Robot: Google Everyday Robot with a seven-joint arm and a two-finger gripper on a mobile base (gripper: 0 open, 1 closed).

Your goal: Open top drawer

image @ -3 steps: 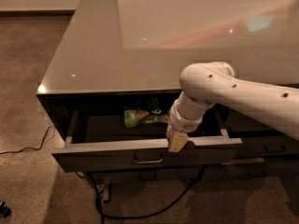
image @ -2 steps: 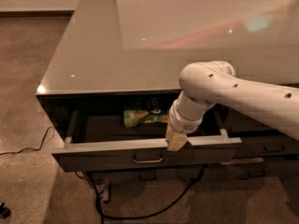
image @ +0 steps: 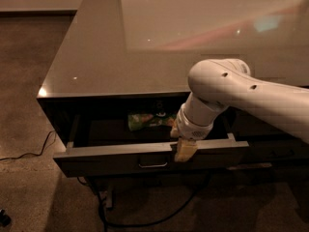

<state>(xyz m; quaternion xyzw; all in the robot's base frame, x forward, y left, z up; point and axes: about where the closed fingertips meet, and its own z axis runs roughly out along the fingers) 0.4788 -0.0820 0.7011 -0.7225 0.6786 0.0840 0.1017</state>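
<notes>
Cabinet top is glossy and smooth with mirror-like glints; top drawer has a dark matt front, a pale smooth rim and a small, metal-looking handle. Arm is a white, smooth plastic-looking shell; gripper, at 5 o'clock on the drawer's front rim, is pale yellowish and matt. Floor at 9 o'clock is rough, speckled and matt; green packet has a crinkly sheen.

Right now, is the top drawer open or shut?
Open. The top drawer is pulled out, a green packet shows inside, and the gripper sits on its front edge.
</notes>
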